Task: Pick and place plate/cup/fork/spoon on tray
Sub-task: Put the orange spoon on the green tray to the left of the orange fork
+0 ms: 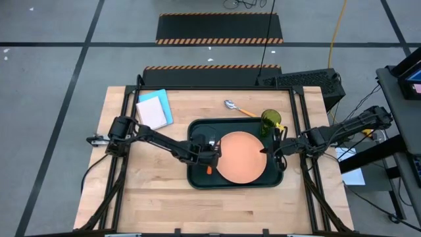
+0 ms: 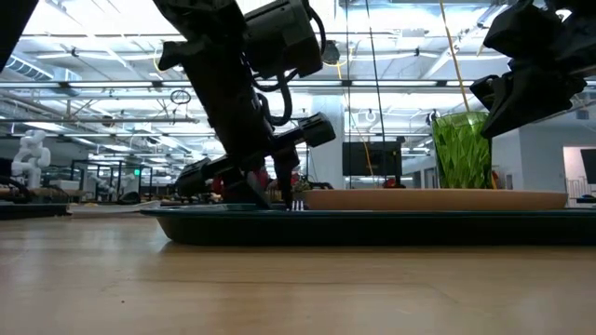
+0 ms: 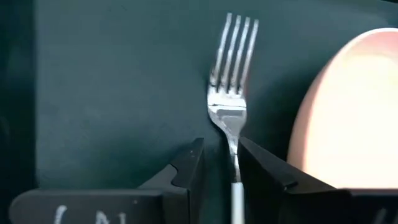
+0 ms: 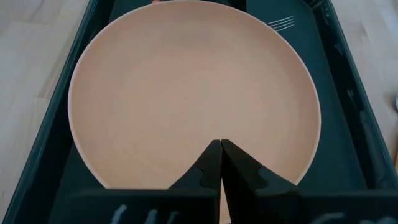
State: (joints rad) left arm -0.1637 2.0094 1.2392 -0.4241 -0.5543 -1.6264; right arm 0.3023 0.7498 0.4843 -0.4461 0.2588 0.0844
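The fork (image 3: pixel 231 93) lies flat on the floor of the dark tray (image 1: pixel 197 179), left of the salmon plate (image 1: pixel 240 157), tines toward the far edge and orange handle (image 1: pixel 209 170) toward the near edge. My left gripper (image 3: pixel 221 149) slants down over it, open, one finger on each side of the fork's neck with tray floor showing between. My right gripper (image 4: pixel 221 146) hangs shut above the plate's right part (image 4: pixel 186 93). The green cup (image 1: pixel 270 120) stands at the tray's far right corner; whether it is on the tray or beside it, I cannot tell. The spoon (image 1: pixel 237 107) lies on the table beyond the tray.
A blue and white notebook (image 1: pixel 154 108) lies at the table's far left. The tray's raised rim (image 4: pixel 348 93) runs close along the plate. Bare wood stretches between the tray and the table's near edge.
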